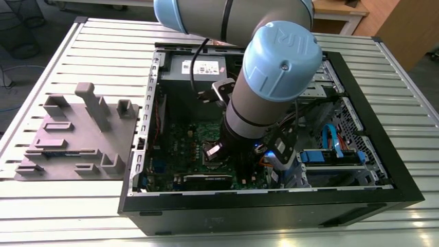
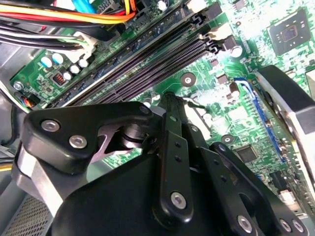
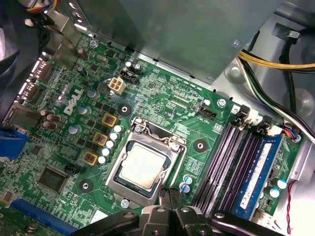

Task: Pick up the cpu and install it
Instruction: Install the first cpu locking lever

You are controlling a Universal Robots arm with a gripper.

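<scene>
The tool (image 3: 168,199) has its fingers pressed together, holding nothing, just beside the socket frame (image 3: 143,164). Inside that frame, at the tool's 10 o'clock, lies the cpu (image 3: 141,165), square, flat, pale silvery-grey.

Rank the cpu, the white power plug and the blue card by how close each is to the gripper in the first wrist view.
1. cpu: seated in its socket, just beyond the gripper.
2. blue card: further off, at the board's edge.
3. white power plug: farthest, up the board, past the socket.
</scene>
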